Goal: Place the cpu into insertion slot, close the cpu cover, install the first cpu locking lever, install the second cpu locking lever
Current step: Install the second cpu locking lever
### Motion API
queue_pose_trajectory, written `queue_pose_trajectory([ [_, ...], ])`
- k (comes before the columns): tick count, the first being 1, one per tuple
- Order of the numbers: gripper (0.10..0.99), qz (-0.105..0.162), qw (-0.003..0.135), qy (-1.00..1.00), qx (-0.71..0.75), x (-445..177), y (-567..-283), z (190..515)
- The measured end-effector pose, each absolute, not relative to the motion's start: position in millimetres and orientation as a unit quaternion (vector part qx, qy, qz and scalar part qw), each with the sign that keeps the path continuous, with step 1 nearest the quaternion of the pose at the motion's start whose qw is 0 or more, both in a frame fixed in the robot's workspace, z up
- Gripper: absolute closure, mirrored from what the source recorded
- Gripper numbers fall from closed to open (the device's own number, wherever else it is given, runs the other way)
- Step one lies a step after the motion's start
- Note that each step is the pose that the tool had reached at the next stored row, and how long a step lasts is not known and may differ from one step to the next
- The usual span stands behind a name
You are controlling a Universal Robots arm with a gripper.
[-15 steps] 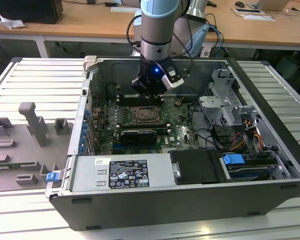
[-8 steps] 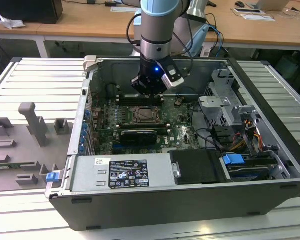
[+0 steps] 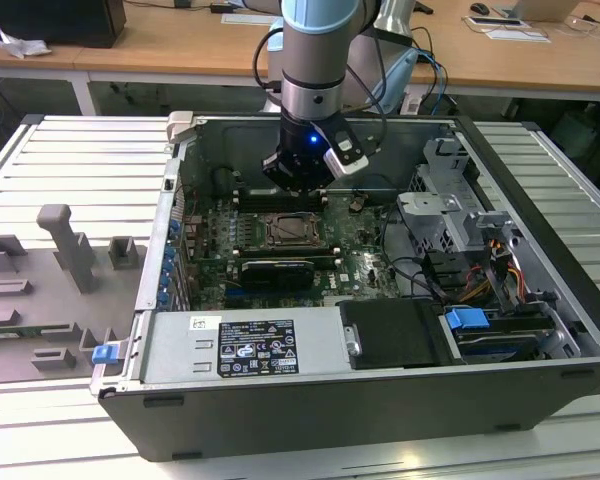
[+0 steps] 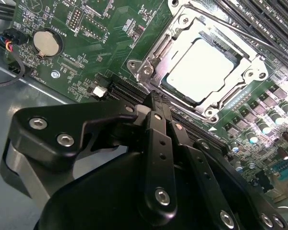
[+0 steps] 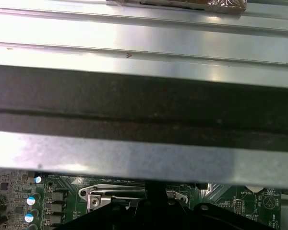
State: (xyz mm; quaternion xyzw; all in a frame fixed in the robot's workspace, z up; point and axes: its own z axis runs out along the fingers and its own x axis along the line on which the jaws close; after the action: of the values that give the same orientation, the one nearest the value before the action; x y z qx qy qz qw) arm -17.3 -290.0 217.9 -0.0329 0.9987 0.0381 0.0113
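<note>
Gripper [image 4: 156, 103] of mine hangs inside the open computer case [image 3: 280, 420], its black fingers [image 4: 158, 143] pressed together with nothing between them. Just beyond the fingertips, in the second wrist view, I count one cpu [image 4: 201, 69], pale and square, lying flat in the one insertion slot [image 4: 146, 69]. One cpu cover [image 4: 182, 28] frames it, lying down around the chip. One thin locking lever [image 4: 240, 31] runs along the far side of the socket. One round coin battery [image 4: 44, 41] sits on the green board [image 4: 110, 28], well apart from the fingers. In the exterior view the socket lies just below the gripper.
</note>
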Motion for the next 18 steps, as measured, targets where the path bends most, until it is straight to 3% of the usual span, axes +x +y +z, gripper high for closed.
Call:
queue_pose_trajectory([
  [18,0.98,0.038,0.011,0.999,-0.033,-17.3,-291.8,217.9],
])
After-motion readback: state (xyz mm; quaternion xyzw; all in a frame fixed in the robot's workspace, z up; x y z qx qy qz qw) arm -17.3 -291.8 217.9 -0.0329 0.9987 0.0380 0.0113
